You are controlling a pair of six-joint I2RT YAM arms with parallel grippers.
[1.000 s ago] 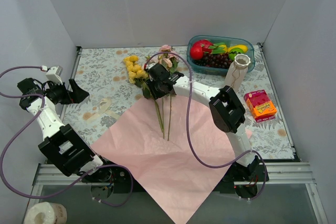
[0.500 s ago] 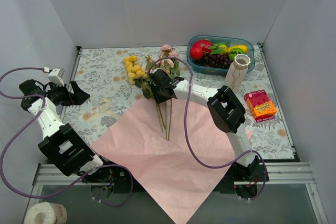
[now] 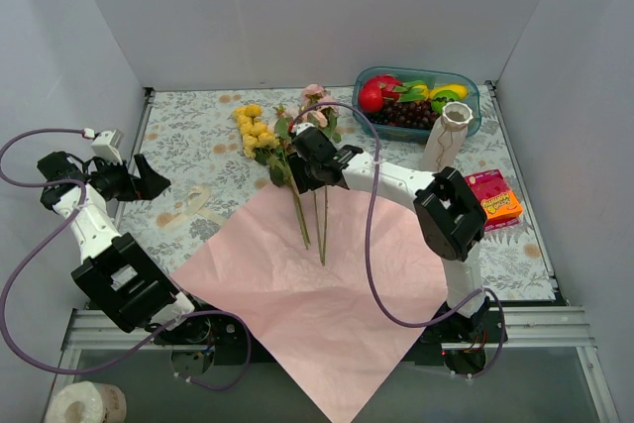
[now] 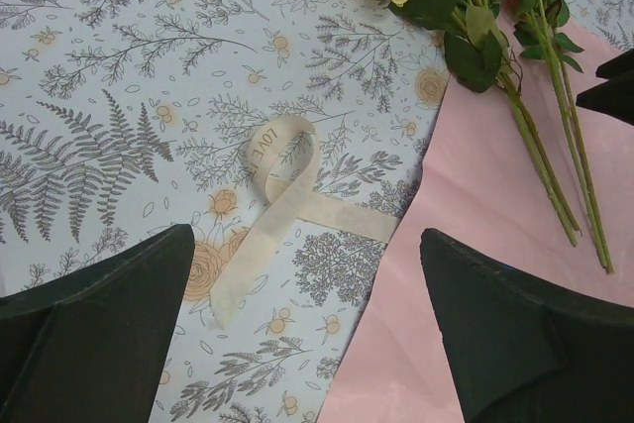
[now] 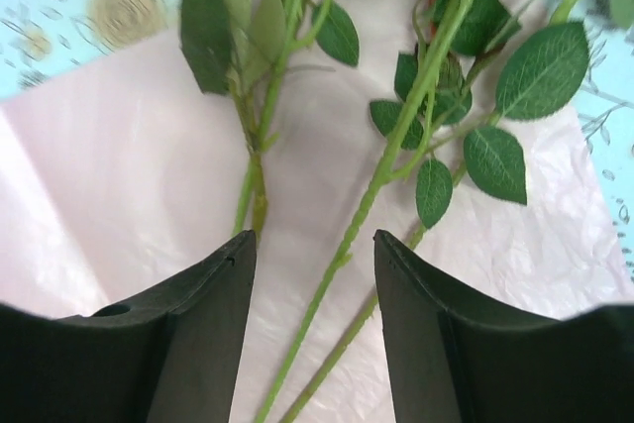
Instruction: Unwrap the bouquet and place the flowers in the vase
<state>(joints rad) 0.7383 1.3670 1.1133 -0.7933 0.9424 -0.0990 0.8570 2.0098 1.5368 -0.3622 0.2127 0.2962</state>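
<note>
Right wrist view: the right end effector (image 5: 312, 242) stands open astride stems of the flowers (image 5: 433, 190) on pink paper (image 5: 119, 146). The left end effector (image 4: 307, 235) gapes empty. The vase (image 3: 446, 136) stands far right.

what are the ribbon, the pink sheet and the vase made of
The ribbon looks like cream fabric, matte, lying limp in a loop with printed lettering. The pink sheet looks like thin matte paper, given its fine creases. The vase seems ceramic or hard plastic: white, stiff-looking; the view leaves that open.
</note>
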